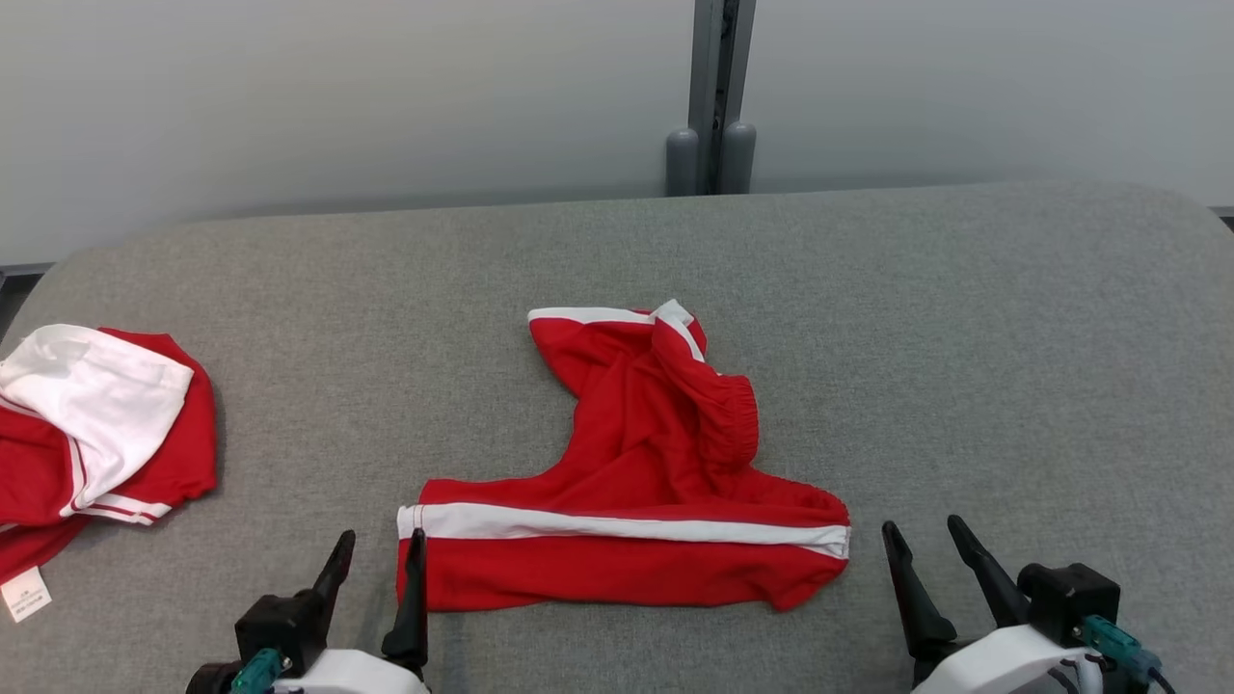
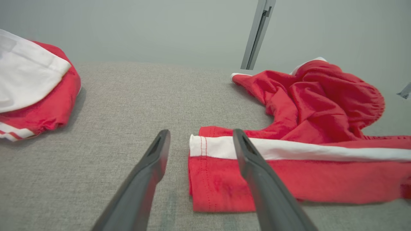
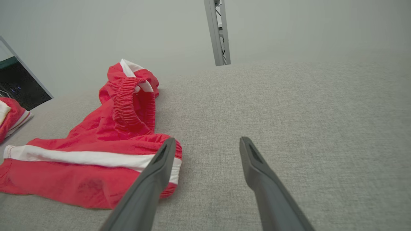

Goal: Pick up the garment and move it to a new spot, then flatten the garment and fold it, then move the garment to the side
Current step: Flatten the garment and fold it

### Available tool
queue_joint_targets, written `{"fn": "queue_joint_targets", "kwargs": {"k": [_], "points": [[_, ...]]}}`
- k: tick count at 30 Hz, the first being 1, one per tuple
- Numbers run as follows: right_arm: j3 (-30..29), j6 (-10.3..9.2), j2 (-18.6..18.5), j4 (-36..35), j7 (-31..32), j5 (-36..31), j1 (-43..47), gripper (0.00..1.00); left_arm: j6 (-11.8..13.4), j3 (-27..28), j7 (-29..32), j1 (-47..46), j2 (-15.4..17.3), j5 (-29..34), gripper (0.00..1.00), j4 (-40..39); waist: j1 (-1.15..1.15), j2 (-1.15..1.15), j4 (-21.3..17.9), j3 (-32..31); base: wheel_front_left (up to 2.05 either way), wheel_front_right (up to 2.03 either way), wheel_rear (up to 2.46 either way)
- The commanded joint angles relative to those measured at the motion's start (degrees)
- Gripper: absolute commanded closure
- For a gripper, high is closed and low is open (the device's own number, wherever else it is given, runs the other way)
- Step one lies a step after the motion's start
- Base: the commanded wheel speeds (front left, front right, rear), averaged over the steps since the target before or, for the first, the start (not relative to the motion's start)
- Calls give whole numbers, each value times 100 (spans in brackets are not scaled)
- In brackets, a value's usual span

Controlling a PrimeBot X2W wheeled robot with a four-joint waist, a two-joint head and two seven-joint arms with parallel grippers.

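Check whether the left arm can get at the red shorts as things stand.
Probably yes: the left gripper is open with one finger at the red shorts' striped hem end, and nothing lies between them on the grey surface.

A grey, woven-textured bench (image 1: 964,386) is carrying two pieces of clothing. At its left edge, the jersey (image 1: 116,424) is showing red with a white sleeve, red-and-white striped trim and a small white label (image 1: 24,593). Near the front edge, the shorts (image 1: 636,463) are showing red with one white side stripe.
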Motion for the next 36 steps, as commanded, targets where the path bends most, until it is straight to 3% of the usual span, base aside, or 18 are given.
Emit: {"fn": "queue_joint_targets", "kwargs": {"k": [1,21,36], "points": [[28,1,-29,-7,-12,39,-67,0,-44,30,-3,-131,26,-53,0,10,0,0,-19,138,0,0,0],[392,1,-152,-31,-12,236,-500,0,-681,21,-2,-929,27,-971,0,909,0,0,-140,793,0,0,0],[393,1,-143,-49,-12,258,-559,0,-742,74,-2,-966,26,-1097,0,947,0,0,-184,909,0,0,0]]}}
